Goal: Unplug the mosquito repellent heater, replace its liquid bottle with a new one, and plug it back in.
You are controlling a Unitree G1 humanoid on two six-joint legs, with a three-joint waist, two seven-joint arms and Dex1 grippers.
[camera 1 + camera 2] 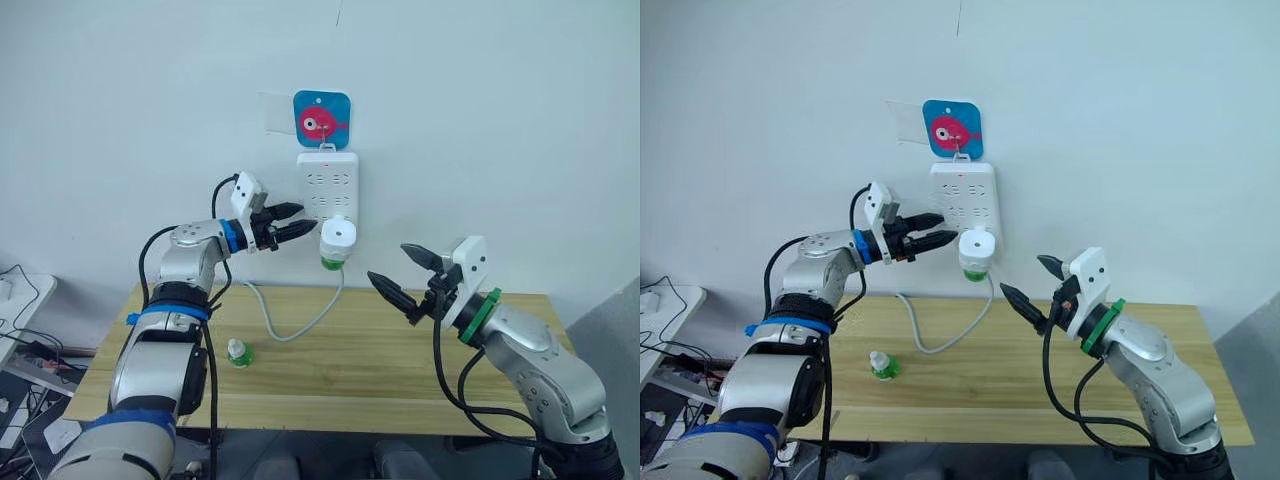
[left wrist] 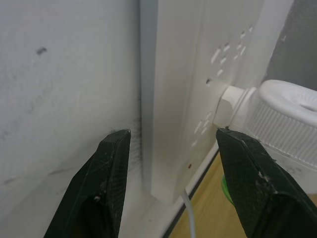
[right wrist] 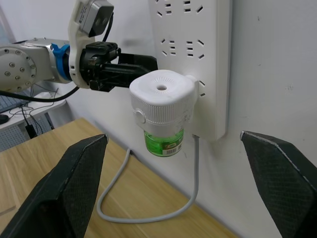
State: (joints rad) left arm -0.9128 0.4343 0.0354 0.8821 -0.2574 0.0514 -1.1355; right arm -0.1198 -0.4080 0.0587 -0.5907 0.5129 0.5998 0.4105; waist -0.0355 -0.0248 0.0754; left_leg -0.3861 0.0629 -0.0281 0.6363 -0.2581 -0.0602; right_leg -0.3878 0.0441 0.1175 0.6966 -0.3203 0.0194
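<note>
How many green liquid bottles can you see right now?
2. One bottle sits under the heater, which is plugged into the power strip on the wall; the spare bottle stands on the table.

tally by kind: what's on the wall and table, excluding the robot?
Mosquito repellent heater: 1
Liquid bottles: 2, one green in the heater, one spare on the table
Power strip: 1
Power strip cable: 1
Blue fish hook plate: 1
Wooden table: 1
Total: 7
</note>
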